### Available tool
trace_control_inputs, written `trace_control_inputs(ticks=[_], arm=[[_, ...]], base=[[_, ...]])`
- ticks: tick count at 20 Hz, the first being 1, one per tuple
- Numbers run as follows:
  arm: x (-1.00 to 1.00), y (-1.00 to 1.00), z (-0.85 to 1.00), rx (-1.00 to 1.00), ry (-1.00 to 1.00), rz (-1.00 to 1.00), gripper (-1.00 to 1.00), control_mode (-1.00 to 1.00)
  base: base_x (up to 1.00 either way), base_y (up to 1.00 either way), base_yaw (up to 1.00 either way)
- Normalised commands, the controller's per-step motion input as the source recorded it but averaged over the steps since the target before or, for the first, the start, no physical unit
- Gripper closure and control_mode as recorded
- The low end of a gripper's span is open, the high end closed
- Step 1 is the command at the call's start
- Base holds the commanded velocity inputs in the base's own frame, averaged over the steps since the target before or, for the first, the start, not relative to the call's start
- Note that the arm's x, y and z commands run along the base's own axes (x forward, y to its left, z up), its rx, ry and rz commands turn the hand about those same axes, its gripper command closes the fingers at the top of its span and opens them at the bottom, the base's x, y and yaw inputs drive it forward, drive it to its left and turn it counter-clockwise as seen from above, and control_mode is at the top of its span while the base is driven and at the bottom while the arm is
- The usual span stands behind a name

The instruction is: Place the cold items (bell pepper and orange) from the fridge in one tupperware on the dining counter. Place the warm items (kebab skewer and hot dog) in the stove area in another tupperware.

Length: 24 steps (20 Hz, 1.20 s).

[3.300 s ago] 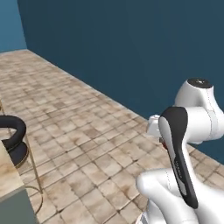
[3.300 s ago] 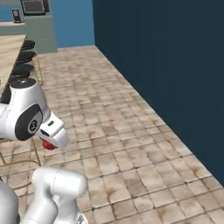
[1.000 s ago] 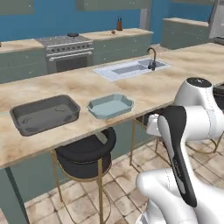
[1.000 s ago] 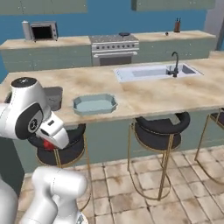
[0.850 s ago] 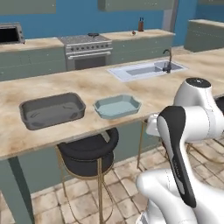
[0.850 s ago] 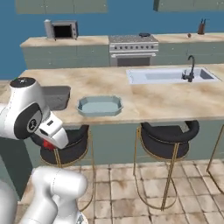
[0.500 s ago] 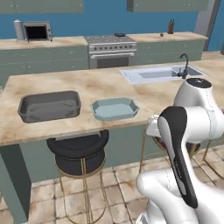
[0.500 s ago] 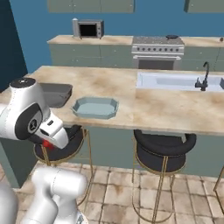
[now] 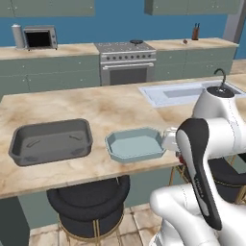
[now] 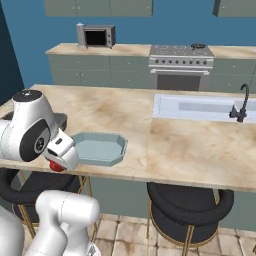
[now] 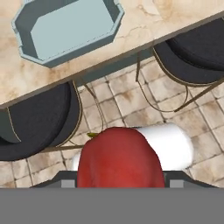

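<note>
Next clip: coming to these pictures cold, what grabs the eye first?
The red bell pepper held in the claw, big and close at the bottom of the hand view, hanging above the floor and stools just short of the counter's edge. Next, the pale blue tupperware near the front edge of the dining counter, empty, with a darker grey tupperware beside it, also empty.

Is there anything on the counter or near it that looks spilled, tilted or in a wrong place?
Nothing stands out. The light blue container and the dark container sit flat and empty on the counter, side by side. The stools stand tucked under it. A red bell pepper sits in the gripper, above the floor.
</note>
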Motion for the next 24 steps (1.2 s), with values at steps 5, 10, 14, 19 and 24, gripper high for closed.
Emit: trace_control_inputs(ticks=[5,10,14,19,24], arm=[[0.0,0.0,0.0,0.0,0.0,0.0,1.0,1.0],[0.0,0.0,0.0,0.0,0.0,0.0,1.0,1.0],[0.0,0.0,0.0,0.0,0.0,0.0,1.0,1.0],[1.0,-0.02,0.0,0.02,0.08,0.22,1.0,-1.0],[1.0,-0.09,-0.24,0.0,0.23,0.17,1.0,-1.0]], base=[[0.69,0.08,0.02],[0.9,0.02,0.06],[1.0,0.0,0.16],[0.0,0.0,0.0],[0.0,0.0,0.0]])
